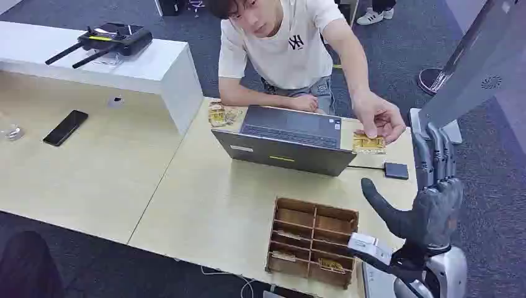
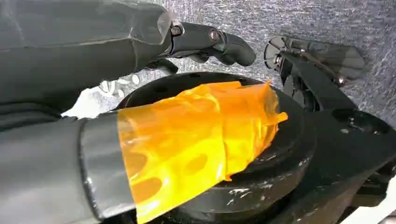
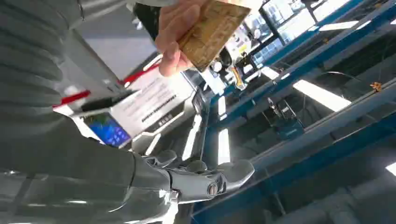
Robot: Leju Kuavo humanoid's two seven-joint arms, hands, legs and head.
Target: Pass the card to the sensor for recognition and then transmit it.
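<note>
A person across the table pinches a gold card just to the right of the laptop, above the table and a little behind the small black square sensor. My right hand is raised upright at the table's right end, fingers straight and thumb spread, holding nothing, a short way in front of and to the right of the card. In the right wrist view the card sits in the person's fingers beyond my right hand, apart from it. My left hand hangs low, empty, its thumb wrapped in orange tape.
A grey laptop stands mid-table with a cable to the sensor. A wooden compartment tray holding a few cards lies at the front edge. More gold cards lie left of the laptop. A black phone lies far left.
</note>
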